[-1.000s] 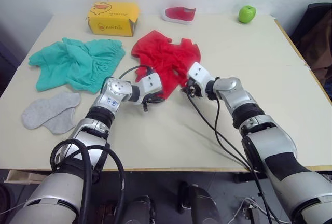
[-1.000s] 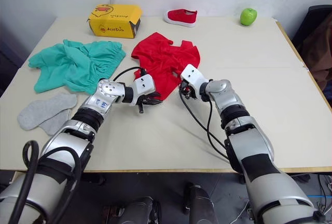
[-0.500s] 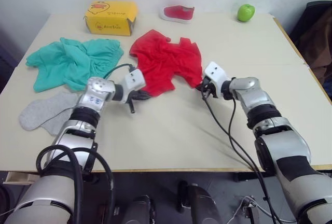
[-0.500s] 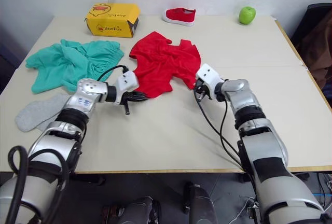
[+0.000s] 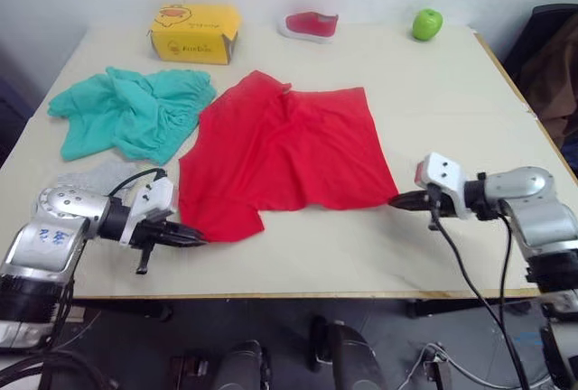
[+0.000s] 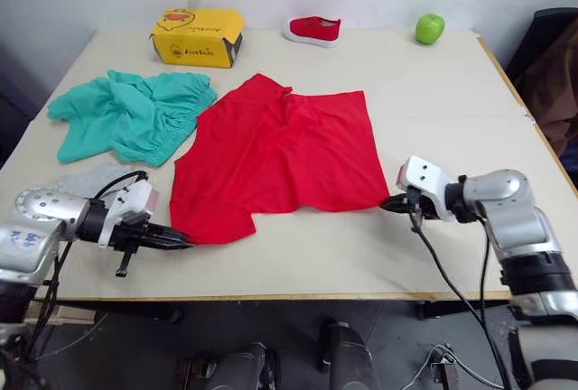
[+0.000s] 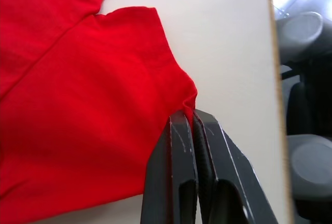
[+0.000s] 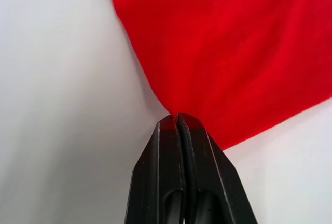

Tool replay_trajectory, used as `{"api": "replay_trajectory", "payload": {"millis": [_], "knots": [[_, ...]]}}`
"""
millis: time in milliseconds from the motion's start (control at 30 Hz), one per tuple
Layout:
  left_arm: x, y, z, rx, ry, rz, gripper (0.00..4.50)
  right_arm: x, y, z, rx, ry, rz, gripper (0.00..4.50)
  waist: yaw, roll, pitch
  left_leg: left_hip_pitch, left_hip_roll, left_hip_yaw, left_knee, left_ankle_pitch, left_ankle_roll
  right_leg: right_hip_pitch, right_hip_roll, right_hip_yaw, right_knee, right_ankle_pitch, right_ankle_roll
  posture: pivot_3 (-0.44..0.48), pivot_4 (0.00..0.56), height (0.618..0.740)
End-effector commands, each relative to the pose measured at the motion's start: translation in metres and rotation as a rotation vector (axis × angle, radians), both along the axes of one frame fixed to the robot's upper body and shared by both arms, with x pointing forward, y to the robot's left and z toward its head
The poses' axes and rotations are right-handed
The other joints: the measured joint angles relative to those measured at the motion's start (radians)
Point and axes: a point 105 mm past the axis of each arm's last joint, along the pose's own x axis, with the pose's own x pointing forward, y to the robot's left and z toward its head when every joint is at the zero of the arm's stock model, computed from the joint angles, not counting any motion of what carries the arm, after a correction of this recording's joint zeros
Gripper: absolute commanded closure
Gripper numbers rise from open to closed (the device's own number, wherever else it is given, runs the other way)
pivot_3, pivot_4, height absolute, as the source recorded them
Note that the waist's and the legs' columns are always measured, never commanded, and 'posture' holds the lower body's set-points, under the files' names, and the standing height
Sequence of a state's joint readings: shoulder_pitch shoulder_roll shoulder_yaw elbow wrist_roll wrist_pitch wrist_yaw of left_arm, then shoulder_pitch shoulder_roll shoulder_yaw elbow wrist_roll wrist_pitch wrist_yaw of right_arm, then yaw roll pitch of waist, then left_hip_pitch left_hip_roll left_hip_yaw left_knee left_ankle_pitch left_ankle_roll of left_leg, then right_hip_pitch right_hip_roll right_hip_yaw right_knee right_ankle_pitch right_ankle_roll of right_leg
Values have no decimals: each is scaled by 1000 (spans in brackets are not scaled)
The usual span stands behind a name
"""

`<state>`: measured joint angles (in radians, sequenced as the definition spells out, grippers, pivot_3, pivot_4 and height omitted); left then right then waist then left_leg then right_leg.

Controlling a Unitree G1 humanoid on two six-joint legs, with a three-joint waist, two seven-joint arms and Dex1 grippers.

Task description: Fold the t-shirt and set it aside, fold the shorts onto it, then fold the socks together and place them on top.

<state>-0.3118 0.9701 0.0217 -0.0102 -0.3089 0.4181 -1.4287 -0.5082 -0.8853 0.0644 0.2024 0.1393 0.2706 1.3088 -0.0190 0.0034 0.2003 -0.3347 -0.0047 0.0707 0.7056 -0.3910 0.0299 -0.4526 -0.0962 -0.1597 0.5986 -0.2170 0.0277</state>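
Note:
The red t-shirt (image 5: pixel 287 155) lies spread out flat across the middle of the table. My left gripper (image 5: pixel 191 239) is shut on its near-left corner, close to the table's front edge; the left wrist view shows the cloth (image 7: pixel 78 105) pinched between the fingers. My right gripper (image 5: pixel 397 201) is shut on the shirt's near-right corner (image 8: pixel 218 53). The teal shorts (image 5: pixel 131 112) lie crumpled at the left. Part of the grey socks (image 5: pixel 99 173) shows in front of the shorts, behind my left arm.
A yellow box (image 5: pixel 194 32), a small red-and-white shoe (image 5: pixel 310 24) and a green apple (image 5: pixel 428 23) stand along the far edge. Bare tabletop (image 5: pixel 461 110) stretches to the right of the shirt. The table's front edge (image 5: pixel 316 295) runs in front of both grippers.
Both grippers have pulled apart and toward the front edge, drawing the bunched red t-shirt out into a flat spread. The left arm now covers most of the socks.

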Motion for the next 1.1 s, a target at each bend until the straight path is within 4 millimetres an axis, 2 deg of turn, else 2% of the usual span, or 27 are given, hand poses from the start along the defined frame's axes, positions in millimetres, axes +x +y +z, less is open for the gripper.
{"api": "replay_trajectory", "payload": {"millis": [33,267,367,500,733,867,967,1100], "knots": [[-10,3,13,-3,-23,4,4500,-24,-7,17,8,12,53,4479,10,0,0,0,0,0,0,0,0,0,0,0,0,0,0,0,150,740],[-18,17,14,8,-4,52,4500,-81,-26,8,-21,212,94,4479,33,1,0,0,0,0,-1,-1,1,1,0,-1,-4,0,0,0,150,740],[-24,15,17,-9,18,46,4500,-103,-25,11,23,287,107,4479,43,1,0,0,0,0,-1,-2,1,1,1,-1,-5,0,0,0,150,740],[-37,12,19,-17,91,2,4500,-120,-20,14,66,349,116,4479,43,1,0,0,1,0,-1,-2,1,2,1,-1,-7,0,0,0,150,740],[-63,-1,30,-89,227,-79,4500,-131,-18,14,92,394,106,4479,45,1,1,0,1,-1,-1,-3,0,2,1,-1,-8,0,0,0,150,740],[-51,4,36,-127,215,-17,4500,-139,-15,20,140,462,111,4479,45,1,1,1,1,-1,-1,-3,0,2,1,-1,-8,0,0,0,150,740],[-33,10,44,-186,203,56,4500,-128,-19,22,181,464,63,4479,45,1,1,1,1,-1,-1,-3,0,3,1,-1,-8,0,0,0,150,740],[4,10,47,-267,164,166,4500,-104,-19,27,298,507,-30,4479,45,1,1,2,1,-1,-1,-3,0,4,2,-1,-8,0,0,0,150,740]]}}
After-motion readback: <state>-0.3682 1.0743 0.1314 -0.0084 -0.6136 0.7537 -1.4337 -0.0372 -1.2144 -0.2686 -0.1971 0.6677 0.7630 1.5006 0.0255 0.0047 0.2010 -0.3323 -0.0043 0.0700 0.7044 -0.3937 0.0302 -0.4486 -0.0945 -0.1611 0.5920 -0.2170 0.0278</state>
